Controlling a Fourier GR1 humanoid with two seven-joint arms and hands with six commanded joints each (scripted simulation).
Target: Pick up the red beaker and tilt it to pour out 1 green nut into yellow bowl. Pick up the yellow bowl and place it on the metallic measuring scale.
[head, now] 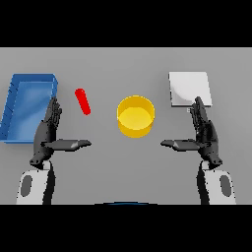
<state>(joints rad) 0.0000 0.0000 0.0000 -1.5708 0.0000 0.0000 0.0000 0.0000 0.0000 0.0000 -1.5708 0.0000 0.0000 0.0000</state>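
Red beaker [83, 101]: left of yellow bowl [135, 116], slim, likely light, rigid; grasp mid-body.
Left hand [49, 135]: left of bowl, fingers straight, empty.
Right hand [203, 134]: right of bowl, likewise.

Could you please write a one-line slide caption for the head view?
Open left hand and right hand flank yellow bowl; red beaker untouched.

The flat grey bench [123, 64] appeared matt and smooth. The round yellow bowl [135, 116] and the slim red beaker [83, 101] looked like smooth plastic. The square pale metallic scale [190, 88] showed a soft sheen; the rectangular blue tray [27, 106] was faintly glossy inside.
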